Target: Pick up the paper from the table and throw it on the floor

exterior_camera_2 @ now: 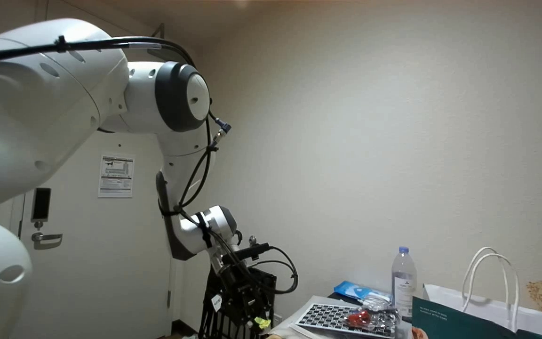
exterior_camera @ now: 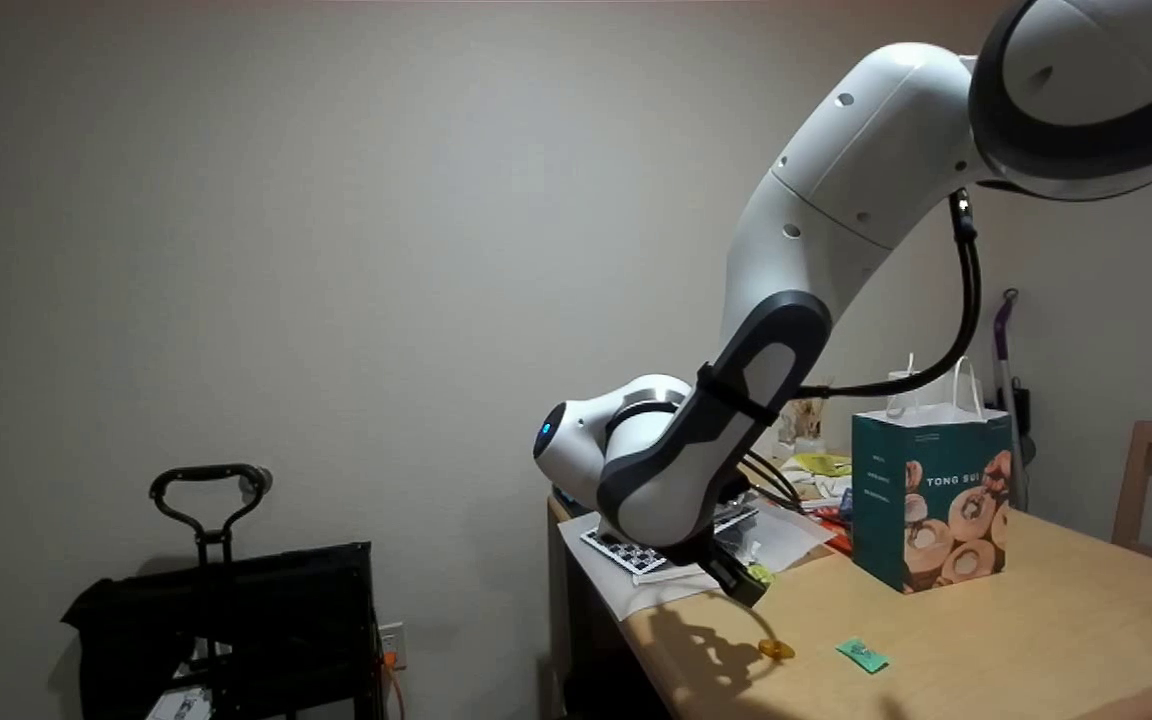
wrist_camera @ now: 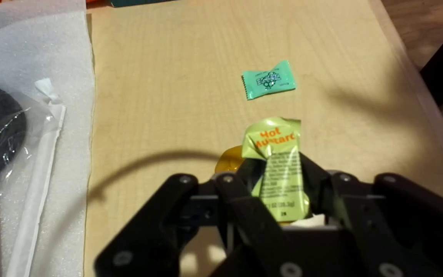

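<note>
My gripper (wrist_camera: pixel 281 167) is partly open and opening, with a crumpled light-green "Hot Mustard" packet (wrist_camera: pixel 283 181) still between its fingers. In an exterior view, the gripper (exterior_camera: pixel 744 585) is above the table's near-left part, with the packet (exterior_camera: pixel 760 573) showing beside the fingers. The packet also shows in an exterior view (exterior_camera_2: pixel 262 322) at the dark gripper. A small white scrap (wrist_camera: pixel 313 221) shows below the packet, between the fingers; I cannot tell what it is or whether it is held. The pale wooden table (exterior_camera: pixel 996 650) lies below. A white sheet (wrist_camera: pixel 73 61) lies on its left part.
A teal candy wrapper (wrist_camera: pixel 269 80) and an amber packet (wrist_camera: pixel 229 159) lie on the table. A teal printed bag (exterior_camera: pixel 936 500) stands further back. A checkerboard (exterior_camera_2: pixel 327 315) and a bottle (exterior_camera_2: pixel 403 282) stand nearby. Wooden floor (wrist_camera: pixel 429 23) shows beyond the table's edge.
</note>
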Robot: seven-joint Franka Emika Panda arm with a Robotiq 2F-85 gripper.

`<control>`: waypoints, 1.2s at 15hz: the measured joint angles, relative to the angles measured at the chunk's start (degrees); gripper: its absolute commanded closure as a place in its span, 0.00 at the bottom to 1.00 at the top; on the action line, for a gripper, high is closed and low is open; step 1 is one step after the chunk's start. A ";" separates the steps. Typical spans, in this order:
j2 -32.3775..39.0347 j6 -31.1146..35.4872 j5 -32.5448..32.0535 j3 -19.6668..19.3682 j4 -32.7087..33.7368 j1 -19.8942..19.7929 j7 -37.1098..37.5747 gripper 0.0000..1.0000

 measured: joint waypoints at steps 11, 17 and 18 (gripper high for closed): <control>0.45 3.71 4.08 0.93 -0.20 -9.15 -0.09 0.00; 0.43 5.15 4.17 0.59 -0.24 -10.03 1.02 0.00; 0.43 5.15 4.17 0.59 -0.24 -10.03 1.06 0.00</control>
